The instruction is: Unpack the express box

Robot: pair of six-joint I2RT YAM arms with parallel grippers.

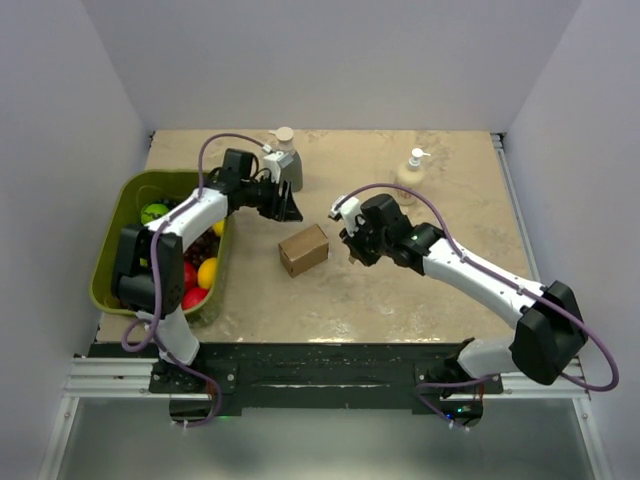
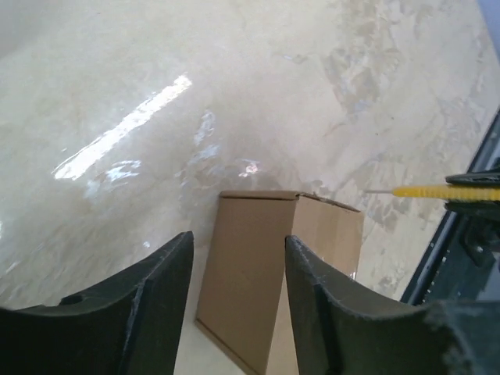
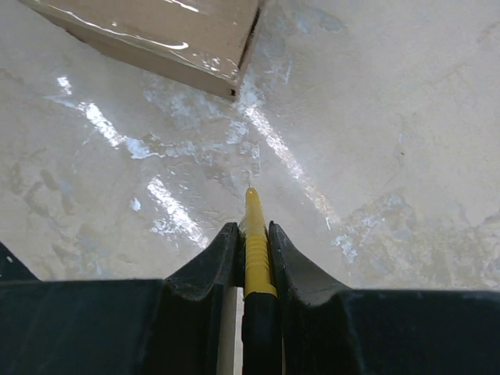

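Ahead of the left jaws, the box (image 2: 251,266) has its near end hidden behind them and cut off by the bottom edge. Beyond the right jaws only one corner of it shows; the top edge cuts off the rest. The yellow tool (image 3: 255,234) clamped between the right jaws has its rear hidden, but its fine tip is in view.

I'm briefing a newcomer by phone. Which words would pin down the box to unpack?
On the marbled table, look at the middle, right of the green bin. The express box sits there alone: a small plain brown carton, the only cardboard thing.
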